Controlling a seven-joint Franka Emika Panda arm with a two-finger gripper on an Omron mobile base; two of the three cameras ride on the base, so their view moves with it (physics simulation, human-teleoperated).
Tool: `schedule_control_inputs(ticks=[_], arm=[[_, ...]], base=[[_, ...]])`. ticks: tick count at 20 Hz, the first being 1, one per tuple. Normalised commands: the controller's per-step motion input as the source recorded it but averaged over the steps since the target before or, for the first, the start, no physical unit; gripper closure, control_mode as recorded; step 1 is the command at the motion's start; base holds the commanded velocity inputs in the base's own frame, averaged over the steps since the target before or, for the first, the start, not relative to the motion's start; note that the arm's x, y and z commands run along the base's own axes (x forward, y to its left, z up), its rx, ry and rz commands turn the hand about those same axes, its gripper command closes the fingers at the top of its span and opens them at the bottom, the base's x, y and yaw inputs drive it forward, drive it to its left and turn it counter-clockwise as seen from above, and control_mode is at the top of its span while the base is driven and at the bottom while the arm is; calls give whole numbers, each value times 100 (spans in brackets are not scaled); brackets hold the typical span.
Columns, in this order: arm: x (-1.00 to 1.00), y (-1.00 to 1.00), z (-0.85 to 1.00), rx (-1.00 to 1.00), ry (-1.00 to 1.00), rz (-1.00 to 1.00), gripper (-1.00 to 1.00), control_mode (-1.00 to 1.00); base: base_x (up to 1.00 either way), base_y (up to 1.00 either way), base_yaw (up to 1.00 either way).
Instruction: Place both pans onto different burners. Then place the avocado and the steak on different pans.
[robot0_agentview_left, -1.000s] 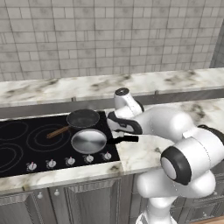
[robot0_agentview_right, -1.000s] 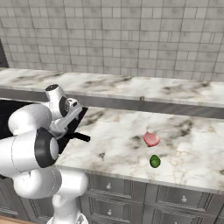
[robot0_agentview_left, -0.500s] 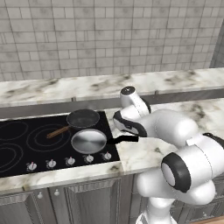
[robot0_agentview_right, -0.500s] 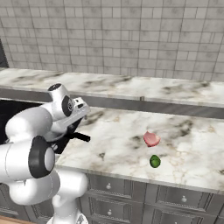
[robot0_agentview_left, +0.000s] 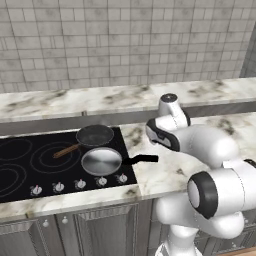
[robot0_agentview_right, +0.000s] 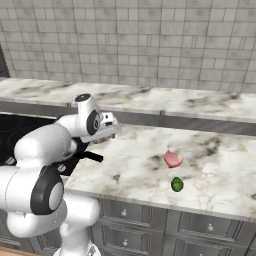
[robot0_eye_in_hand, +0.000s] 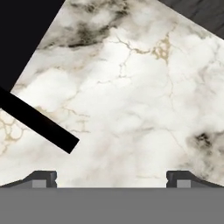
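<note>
The 2 pans, dark (robot0_agentview_left: 95, 135) and silver (robot0_agentview_left: 102, 161), sit on cooktop burners, so the released hand (robot0_eye_in_hand: 111, 178) over the marble surface (robot0_agentview_right: 210, 160) should next reach the steak (robot0_agentview_right: 173, 159) or avocado (robot0_agentview_right: 176, 184).

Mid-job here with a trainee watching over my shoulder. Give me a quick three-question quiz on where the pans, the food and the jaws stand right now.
1. True or false: both pans sit on the cooktop.
2. Which lies nearer the counter's front edge? A) steak B) avocado
3. Fill in: the gripper has its jaws ____, holding nothing.

Key:
1. True: the dark pan and the silver pan sit side by side on the glass, and the silver pan's black handle sticks out over the marble counter.
2. B
3. open
</note>
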Motion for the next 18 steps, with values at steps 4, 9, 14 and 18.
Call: schedule_control_inputs(ticks=[4, 9, 14, 18], arm=[[0, -70, 0, 7, -1, -12, -100, -100], [0, -72, 0, 1, 0, -1, -100, -100], [0, -81, 0, 3, 0, -3, -100, -100], [0, -80, 0, 1, 0, -3, -100, -100]], base=[[0, 0, 0], [0, 0, 0], [0, 0, 0], [0, 0, 0]])
